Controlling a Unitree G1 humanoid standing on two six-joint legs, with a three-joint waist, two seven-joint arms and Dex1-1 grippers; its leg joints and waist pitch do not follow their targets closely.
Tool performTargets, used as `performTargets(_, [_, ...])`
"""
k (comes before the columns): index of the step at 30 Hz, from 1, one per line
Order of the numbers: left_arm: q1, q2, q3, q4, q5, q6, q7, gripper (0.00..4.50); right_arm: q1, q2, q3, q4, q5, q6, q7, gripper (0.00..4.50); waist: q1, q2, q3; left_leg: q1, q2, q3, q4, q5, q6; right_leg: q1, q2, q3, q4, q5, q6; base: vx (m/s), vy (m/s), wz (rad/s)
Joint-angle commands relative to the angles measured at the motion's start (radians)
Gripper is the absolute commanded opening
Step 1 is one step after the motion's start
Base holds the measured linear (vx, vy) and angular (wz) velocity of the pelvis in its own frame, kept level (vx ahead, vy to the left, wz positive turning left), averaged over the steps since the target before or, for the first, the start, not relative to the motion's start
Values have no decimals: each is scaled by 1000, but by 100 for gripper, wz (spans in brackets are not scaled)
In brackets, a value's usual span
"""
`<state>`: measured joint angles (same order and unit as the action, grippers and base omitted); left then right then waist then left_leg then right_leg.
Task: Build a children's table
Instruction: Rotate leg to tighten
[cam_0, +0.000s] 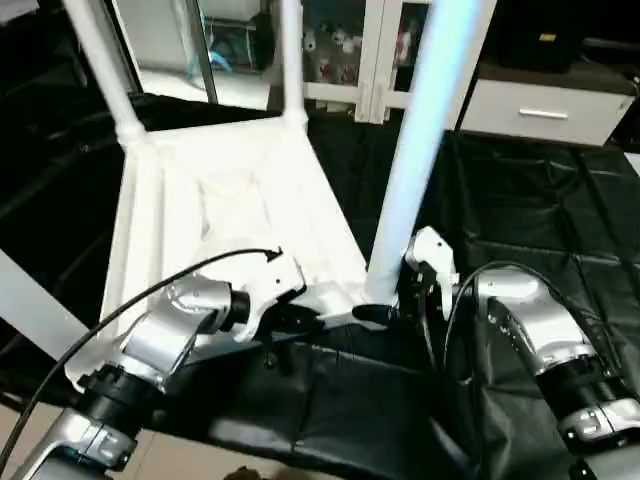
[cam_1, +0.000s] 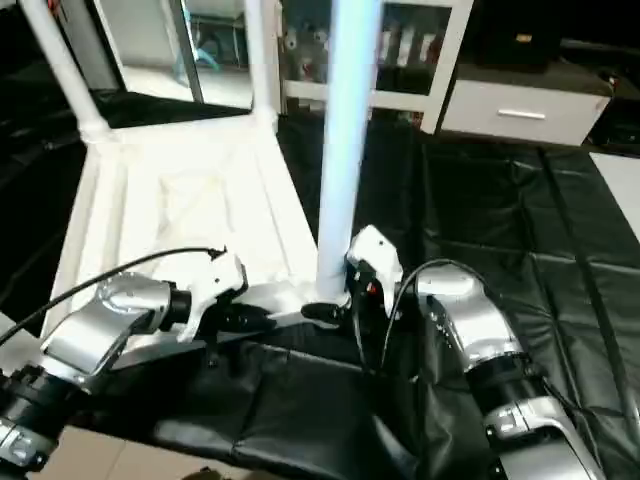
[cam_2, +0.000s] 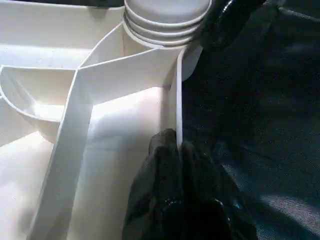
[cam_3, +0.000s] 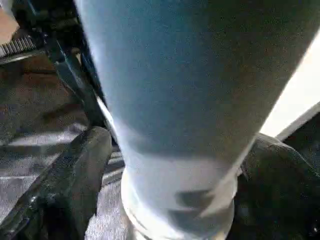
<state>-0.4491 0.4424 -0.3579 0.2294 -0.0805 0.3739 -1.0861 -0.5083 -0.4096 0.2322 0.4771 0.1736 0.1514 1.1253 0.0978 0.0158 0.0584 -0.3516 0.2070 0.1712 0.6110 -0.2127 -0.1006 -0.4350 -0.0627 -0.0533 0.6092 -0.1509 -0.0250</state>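
We judge the upturned children's table (cam_0: 235, 215) light, stiff and slick: our left claw (cam_2: 176, 150) pinches its near rim, our right claw (cam_3: 170, 180) gapes around the near-corner leg (cam_0: 420, 150).

You see two silver forearms (cam_0: 175, 330) with black cuffs, white wrist housings (cam_0: 432, 252), black cables (cam_0: 120, 305) and glossy black fingers (cam_2: 180, 200).

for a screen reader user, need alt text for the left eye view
A white plastic table top lies upside down on a black-draped work table with white legs standing in its corners. The right gripper brackets the nearest leg at its base; the left gripper pinches the top's near rim.
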Motion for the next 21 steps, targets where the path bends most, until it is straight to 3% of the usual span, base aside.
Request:
performTargets(1, [-19,-3,-6,-59,-19,7,-31,0,-21,-5,26,2,-27,15,14,425,-3,-8,-70,-4,13,1,-75,-168,51,69,-61,37,-72,-305,-191,0,0,0])
performTargets(6, [-3,0,-2,-71,-15,11,-15,0,-34,4,27,29,-38,8,6,425,-5,-8,-70,-6,12,1,-74,-152,53,69,-60,37,-72,-304,-185,0,0,0])
performTargets(7, [-3,0,-2,-71,-15,11,-15,0,-34,4,27,29,-38,8,6,408,-5,-8,-70,-6,12,1,-74,-152,53,69,-60,37,-72,-304,-185,0,0,0])
performTargets(9, [1,-1,-4,-81,-17,17,-14,0,-30,0,20,23,-33,13,8,398,-5,-6,-73,-6,12,1,-72,-139,55,70,-59,37,-68,-265,-195,0,0,0])
performTargets(11, [3,1,-4,-85,-20,19,-16,0,-26,-2,7,18,-25,15,6,390,-5,4,-74,-5,12,1,-71,-141,54,70,-58,37,-66,-241,-206,0,0,0])
performTargets(13, [4,2,-5,-78,-19,14,-17,0,-19,-5,2,13,-20,16,11,353,-6,3,-74,-5,11,1,-71,-146,54,71,-56,36,-65,-216,-218,0,0,0])
performTargets(15, [4,2,-5,-76,-19,14,-18,0,-14,-5,2,12,-19,22,14,344,-6,5,-74,-4,11,1,-71,-152,53,71,-56,35,-65,-213,-223,0,0,0])
performTargets(16, [4,3,-6,-78,-20,17,-19,0,-10,-5,4,8,-19,26,19,334,-6,10,-74,-4,12,0,-71,-158,50,71,-56,35,-65,-215,-225,0,0,0])
performTargets(17, [4,4,-8,-79,-20,18,-22,0,-7,-6,5,5,-17,31,23,321,-8,1,-74,-4,11,2,-71,-162,51,73,-55,35,-67,-219,-222,0,0,0])
performTargets(19, [3,4,-11,-77,-17,16,-24,0,-3,-6,7,3,-15,35,27,303,-6,4,-74,-4,12,1,-72,-160,50,73,-56,35,-66,-223,-222,0,0,0])
performTargets(20, [3,4,-12,-75,-16,14,-23,0,-3,-5,8,4,-15,34,31,298,-5,-2,-75,-4,12,1,-71,-154,52,74,-57,36,-64,-223,-221,0,0,0])
performTargets(21, [3,4,-11,-74,-14,14,-21,0,-3,-5,10,5,-16,33,33,290,-5,0,-74,-5,12,0,-72,-153,52,73,-57,36,-64,-225,-221,0,0,0])
